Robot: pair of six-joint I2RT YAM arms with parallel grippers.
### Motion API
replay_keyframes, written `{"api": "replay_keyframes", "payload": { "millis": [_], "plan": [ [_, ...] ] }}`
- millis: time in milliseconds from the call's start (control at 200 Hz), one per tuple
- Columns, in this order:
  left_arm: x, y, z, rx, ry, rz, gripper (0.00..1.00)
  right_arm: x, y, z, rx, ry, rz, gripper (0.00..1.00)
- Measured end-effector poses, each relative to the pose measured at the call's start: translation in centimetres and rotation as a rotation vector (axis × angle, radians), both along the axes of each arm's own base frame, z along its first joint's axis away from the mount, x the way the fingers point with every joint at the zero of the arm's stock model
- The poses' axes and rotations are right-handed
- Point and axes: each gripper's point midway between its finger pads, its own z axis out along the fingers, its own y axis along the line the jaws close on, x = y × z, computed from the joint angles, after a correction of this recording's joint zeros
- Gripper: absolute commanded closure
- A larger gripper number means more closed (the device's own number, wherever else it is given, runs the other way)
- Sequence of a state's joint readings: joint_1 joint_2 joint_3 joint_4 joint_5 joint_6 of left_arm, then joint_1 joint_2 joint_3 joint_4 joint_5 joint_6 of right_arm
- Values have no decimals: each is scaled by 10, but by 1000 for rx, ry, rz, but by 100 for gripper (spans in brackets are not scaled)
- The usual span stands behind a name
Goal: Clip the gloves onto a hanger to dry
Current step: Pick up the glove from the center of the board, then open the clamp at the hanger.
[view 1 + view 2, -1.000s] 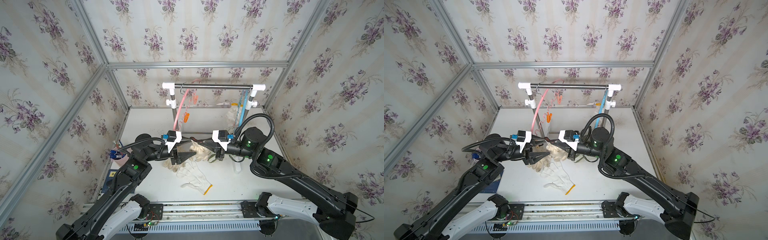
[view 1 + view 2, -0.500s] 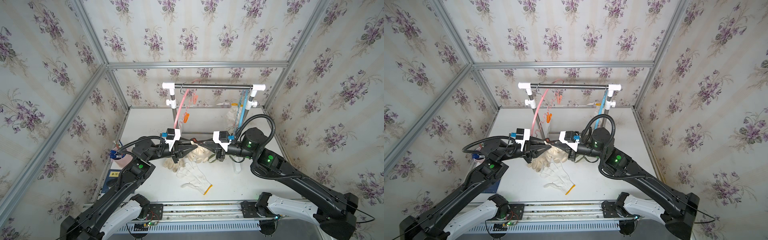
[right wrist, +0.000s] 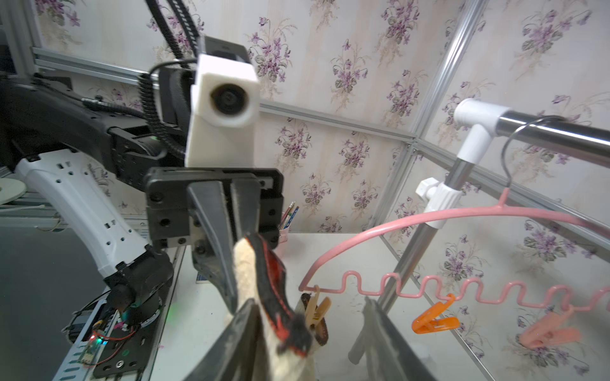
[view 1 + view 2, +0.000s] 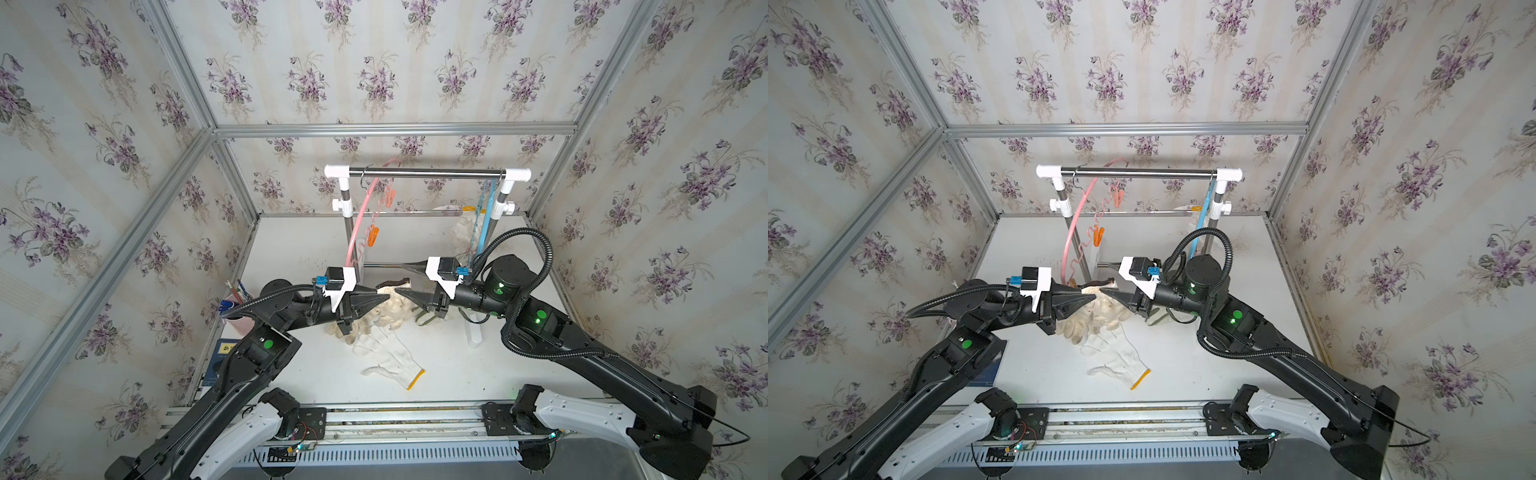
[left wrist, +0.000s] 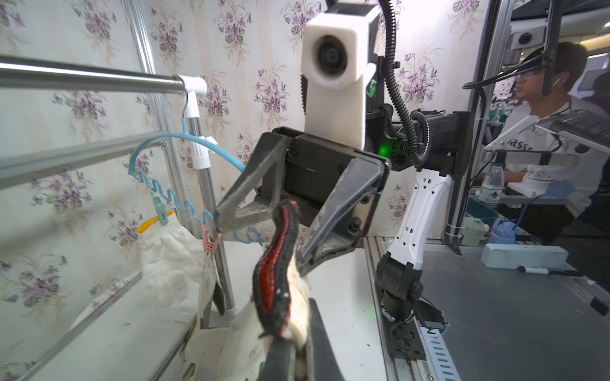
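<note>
The step in hand is a handover. The left gripper point(image 4: 385, 296) is clamped together on the dark, red-lined cuff point(image 5: 273, 270) of a cream glove point(image 4: 390, 316). The glove is held up off the table point(image 4: 457, 374) between the two arms, its fingers drooping onto the heap of other gloves point(image 4: 365, 328) below. The right gripper point(image 4: 406, 279) stands apart, one jaw on each side of the same cuff, holding nothing.

To do this well, the right arm should back straight out along its own line so that neither jaw drags the knit edge. The left should keep its pinch close to the cuff rim, leaving a free margin for a clip to bite on. The pink hanger point(image 4: 361, 220) looks like the likely target. Its orange clip point(image 4: 373, 237) hangs free, and a beige peg point(image 3: 317, 310) sits at the near end of its wavy bar.

That bar and the rack post point(image 4: 351, 232) lie just behind the grippers — the tightest spot for any lift. The dangling fingers could pull heap gloves along with them. A white knit glove point(image 4: 388, 361) lies flat nearer the front. At the far end of the rail point(image 4: 424, 173), the blue hanger point(image 4: 484, 224) already carries a clipped glove point(image 5: 168, 257). A pink cup of pens point(image 4: 237, 316) sits well to the left — out of the way.
</note>
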State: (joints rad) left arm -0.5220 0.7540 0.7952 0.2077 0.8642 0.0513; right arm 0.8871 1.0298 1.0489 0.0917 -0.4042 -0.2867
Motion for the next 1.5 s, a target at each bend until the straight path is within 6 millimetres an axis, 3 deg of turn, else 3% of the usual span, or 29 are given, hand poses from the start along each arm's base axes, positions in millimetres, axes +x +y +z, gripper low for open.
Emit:
{"api": "replay_keyframes", "payload": {
  "millis": [125, 245, 385, 550, 874, 1034, 1164, 1279, 1499],
  "plan": [
    [-7, 26, 31, 47, -138, 165, 100, 11, -11, 9, 23, -12, -96, 37],
    [-5, 60, 48, 90, -242, 384, 100, 28, -19, 11, 31, -5, -205, 35],
    [4, 102, 54, 141, -327, 649, 100, 50, -18, 2, 14, 32, -281, 35],
    [23, 141, 57, 231, -401, 915, 100, 74, -3, -16, -14, 88, -278, 34],
    [87, 179, 22, 459, -332, 1171, 100, 124, 36, -55, -52, 254, -169, 36],
    [117, 214, 1, 426, -191, 1266, 100, 144, 41, -72, -50, 299, -180, 37],
    [141, 229, -22, 376, -89, 1274, 100, 159, 43, -82, -55, 322, -223, 38],
    [164, 231, -43, 331, -8, 1224, 100, 171, 45, -91, -64, 329, -259, 38],
    [205, 212, -66, 239, 56, 1079, 100, 192, 52, -97, -78, 349, -313, 40]
  ]
}}
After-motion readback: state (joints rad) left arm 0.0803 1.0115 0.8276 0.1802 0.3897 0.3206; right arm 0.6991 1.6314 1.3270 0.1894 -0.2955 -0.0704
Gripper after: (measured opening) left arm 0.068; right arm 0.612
